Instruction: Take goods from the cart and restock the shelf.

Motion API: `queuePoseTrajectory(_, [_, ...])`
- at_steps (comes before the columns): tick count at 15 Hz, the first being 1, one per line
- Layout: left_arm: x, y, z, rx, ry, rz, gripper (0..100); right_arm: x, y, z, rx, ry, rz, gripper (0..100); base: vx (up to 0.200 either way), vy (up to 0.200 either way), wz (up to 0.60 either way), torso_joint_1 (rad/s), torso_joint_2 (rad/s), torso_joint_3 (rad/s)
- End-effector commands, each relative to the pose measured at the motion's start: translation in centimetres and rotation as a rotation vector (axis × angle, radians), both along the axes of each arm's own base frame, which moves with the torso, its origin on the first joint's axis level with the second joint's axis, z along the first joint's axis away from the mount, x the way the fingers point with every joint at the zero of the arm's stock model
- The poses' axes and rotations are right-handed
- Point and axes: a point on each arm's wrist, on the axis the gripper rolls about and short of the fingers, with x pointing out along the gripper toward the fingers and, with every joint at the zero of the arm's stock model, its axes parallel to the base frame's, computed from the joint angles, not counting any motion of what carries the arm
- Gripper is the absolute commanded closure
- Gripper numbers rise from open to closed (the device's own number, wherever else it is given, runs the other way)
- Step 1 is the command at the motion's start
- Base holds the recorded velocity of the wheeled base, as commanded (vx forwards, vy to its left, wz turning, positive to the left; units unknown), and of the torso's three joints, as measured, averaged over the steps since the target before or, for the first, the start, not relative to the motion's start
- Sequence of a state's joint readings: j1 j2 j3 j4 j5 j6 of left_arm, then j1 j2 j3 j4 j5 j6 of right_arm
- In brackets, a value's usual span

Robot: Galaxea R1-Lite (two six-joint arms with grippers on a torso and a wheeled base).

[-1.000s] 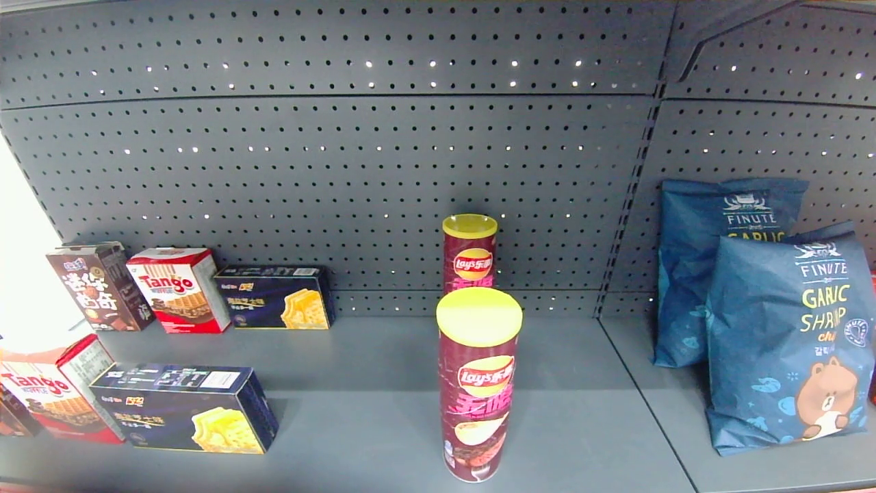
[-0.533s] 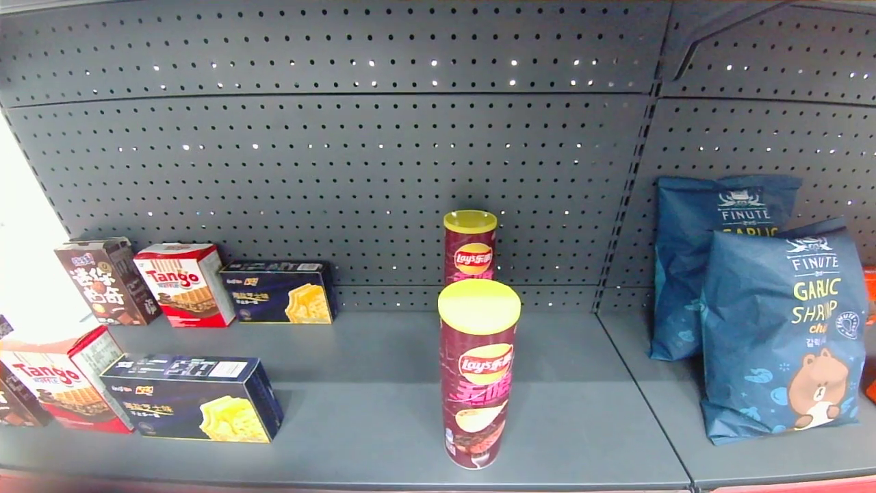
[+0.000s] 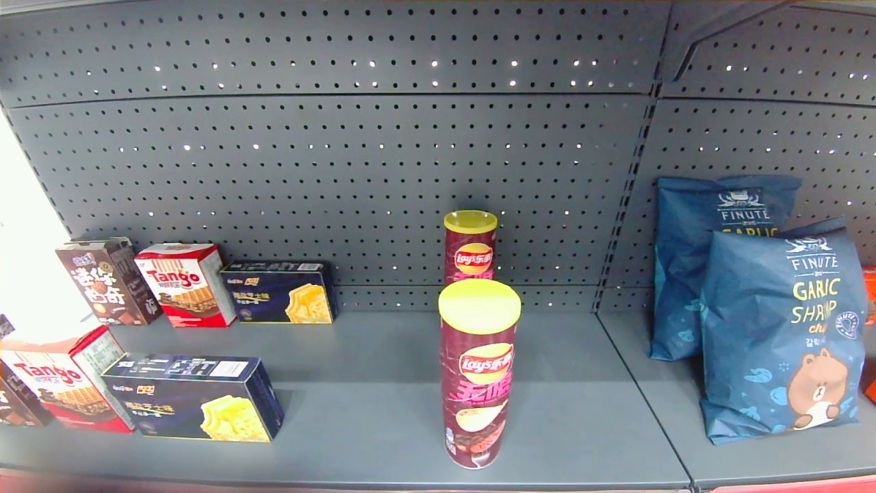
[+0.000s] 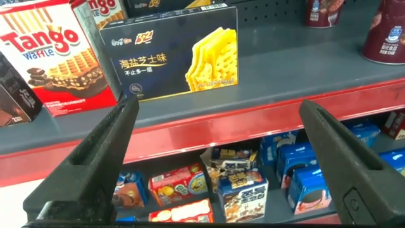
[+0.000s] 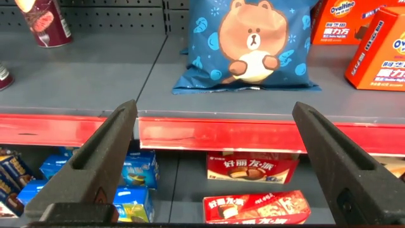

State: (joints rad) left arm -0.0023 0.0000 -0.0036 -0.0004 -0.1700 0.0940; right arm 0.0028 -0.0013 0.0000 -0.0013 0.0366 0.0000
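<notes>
Two maroon chip cans with yellow lids stand upright on the grey shelf [image 3: 369,411], one at the front [image 3: 478,373] and one behind it [image 3: 470,246] by the pegboard. My left gripper [image 4: 219,107] is open and holds nothing, in front of the shelf's red edge [image 4: 266,104], facing a dark blue cracker box [image 4: 171,54] and a red wafer box [image 4: 57,57]. My right gripper [image 5: 215,109] is open with nothing in it, before the red shelf lip [image 5: 221,133], below a blue bear-printed bag [image 5: 247,44].
More snack boxes [image 3: 185,284] line the shelf's back left. Two blue bags [image 3: 780,335] lean at the right, with orange boxes [image 5: 373,44] beyond them. A lower shelf holds small packs [image 4: 240,187] and red boxes [image 5: 253,168]. Bare shelf lies either side of the cans.
The head view shifted slightly in the first half second, then held still. The goods on the shelf have not moved.
</notes>
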Motion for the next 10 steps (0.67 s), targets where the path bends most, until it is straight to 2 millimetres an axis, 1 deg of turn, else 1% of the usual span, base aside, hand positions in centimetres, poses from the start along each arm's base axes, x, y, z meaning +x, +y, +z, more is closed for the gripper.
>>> queuePoseTrajectory(1, [0.00, 0.00, 0.00, 0.000, 0.000, -0.001, 0, 0.01, 0.00, 0.01, -0.002, 0.001, 0.001, 0, 0.000, 0.000, 0.00, 0.000, 0.00, 0.000])
queuePoseTrajectory(3, [0.01, 0.01, -0.02, -0.017, 0.004, 0.008, 0, 0.01, 0.00, 0.01, 0.000, 0.001, 0.001, 0, 0.000, 0.000, 0.00, 0.000, 0.00, 0.000])
queuePoseTrajectory(4, [0.01, 0.05, -0.02, -0.025, 0.005, 0.020, 0, 0.01, 0.00, 0.01, 0.000, 0.001, 0.001, 0, 0.200, 0.000, 0.00, -0.007, 0.00, 0.002])
queuePoseTrajectory(10, [0.01, 0.05, -0.02, -0.029, 0.006, 0.023, 0, 0.01, 0.00, 0.01, 0.000, 0.001, 0.001, 0, 0.000, 0.000, 0.00, 0.000, 0.00, 0.000])
